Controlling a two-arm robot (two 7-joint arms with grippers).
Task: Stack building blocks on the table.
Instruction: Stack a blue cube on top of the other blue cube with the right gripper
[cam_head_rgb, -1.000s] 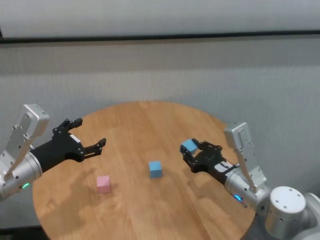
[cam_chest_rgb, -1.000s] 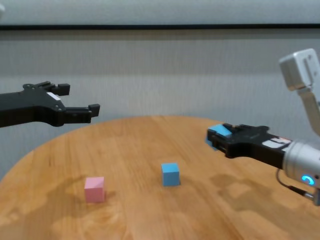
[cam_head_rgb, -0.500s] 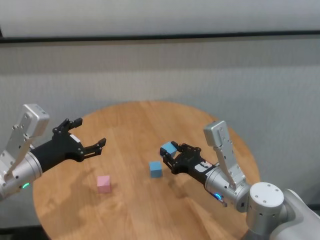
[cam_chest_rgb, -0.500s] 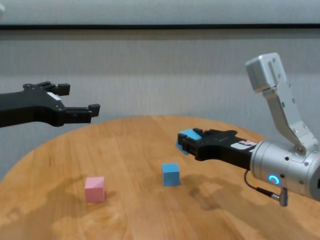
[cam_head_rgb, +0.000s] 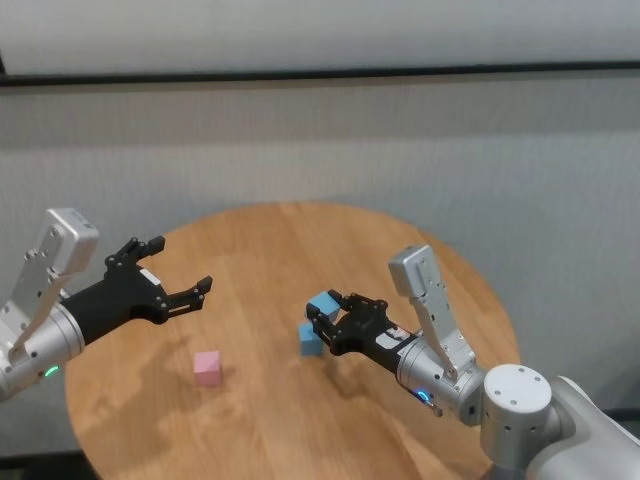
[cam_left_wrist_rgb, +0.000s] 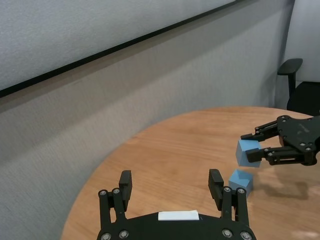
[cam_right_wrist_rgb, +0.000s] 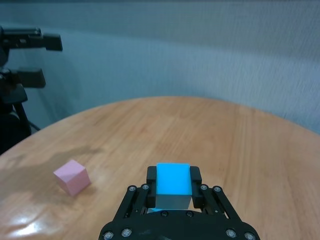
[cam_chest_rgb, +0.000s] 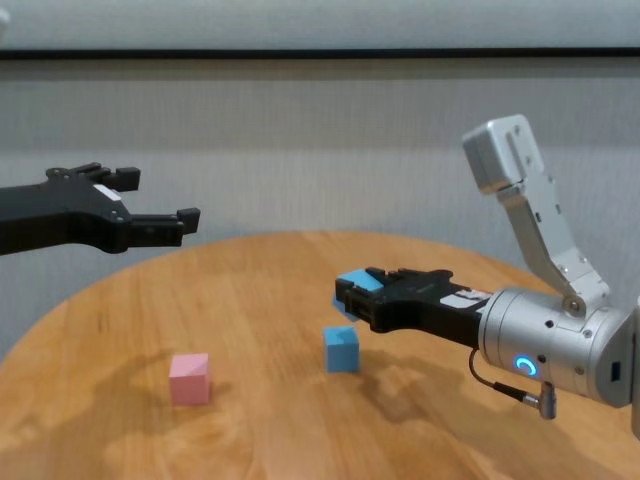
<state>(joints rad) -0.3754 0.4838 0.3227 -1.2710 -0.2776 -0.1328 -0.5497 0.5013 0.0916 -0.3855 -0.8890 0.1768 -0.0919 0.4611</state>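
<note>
My right gripper is shut on a light blue block and holds it in the air just above and right of a second light blue block lying on the round wooden table. A pink block lies on the table to the left. My left gripper is open and empty, held high over the table's left side.
A grey wall stands behind the table. A dark office chair shows at the edge of the left wrist view. The tabletop runs well out in front of the pink block.
My right gripper has carried the held blue block leftward across the table, from its right side to just over the lying blue block. The left arm has not moved.
</note>
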